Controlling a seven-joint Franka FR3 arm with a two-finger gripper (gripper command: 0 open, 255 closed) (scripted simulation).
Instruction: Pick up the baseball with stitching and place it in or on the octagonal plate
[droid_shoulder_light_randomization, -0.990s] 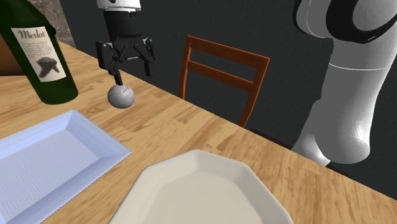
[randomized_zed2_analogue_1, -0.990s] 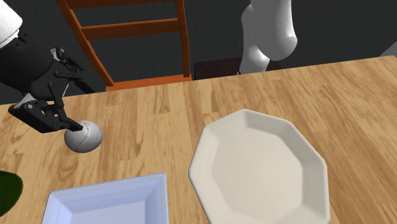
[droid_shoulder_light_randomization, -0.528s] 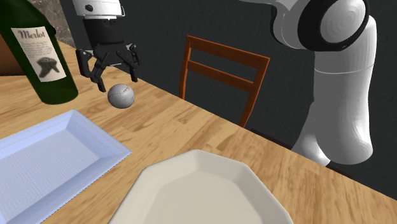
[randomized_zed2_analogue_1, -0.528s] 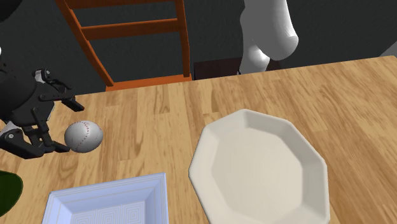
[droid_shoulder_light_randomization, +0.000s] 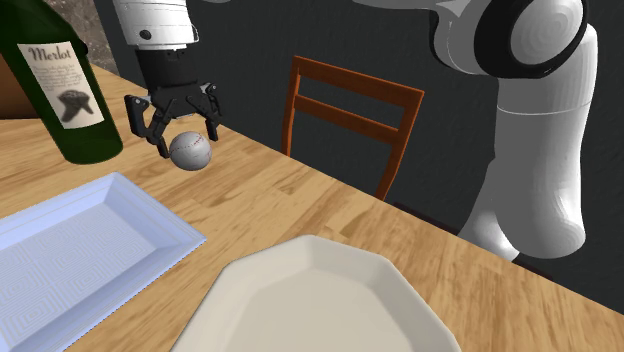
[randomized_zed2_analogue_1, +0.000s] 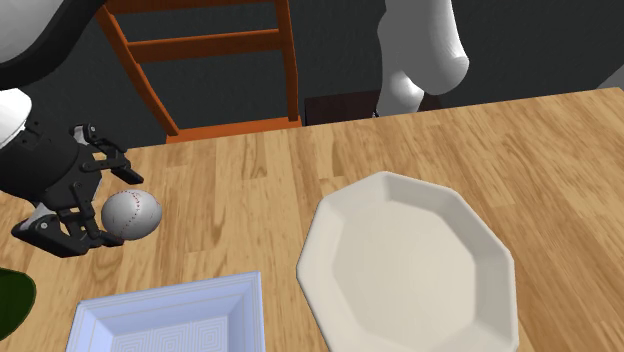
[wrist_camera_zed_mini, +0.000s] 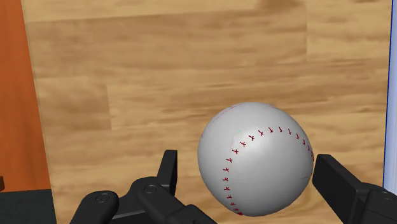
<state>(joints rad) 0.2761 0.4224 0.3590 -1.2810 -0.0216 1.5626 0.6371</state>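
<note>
Straddling the baseball (droid_shoulder_light_randomization: 190, 153), our gripper (droid_shoulder_light_randomization: 186, 140) stands open, one finger each side of it. In the wrist view we see the fingers (wrist_camera_zed_mini: 169, 173) apart: a clear gap on one side, the other finger just beside the ball, so no clasp. Vs. 0.5 s ago, the gripper has come down and across; then it hung higher and off toward the shoulder view's left, w/ the ball outside the fingers. 1 s ago one fingertip sat on top of the ball. The ball itself hasn't shifted. It rests on the wooden table (droid_shoulder_light_randomization: 300, 205), red stitching up, near the green wine bottle (droid_shoulder_light_randomization: 62, 95) and beyond the pale blue rectangular tray (droid_shoulder_light_randomization: 90, 250). The octagonal plate (droid_shoulder_light_randomization: 320, 300) lies well apart, nearer the camera, unchanged. An orange-brown chair (droid_shoulder_light_randomization: 350, 110) stands behind the table.
</note>
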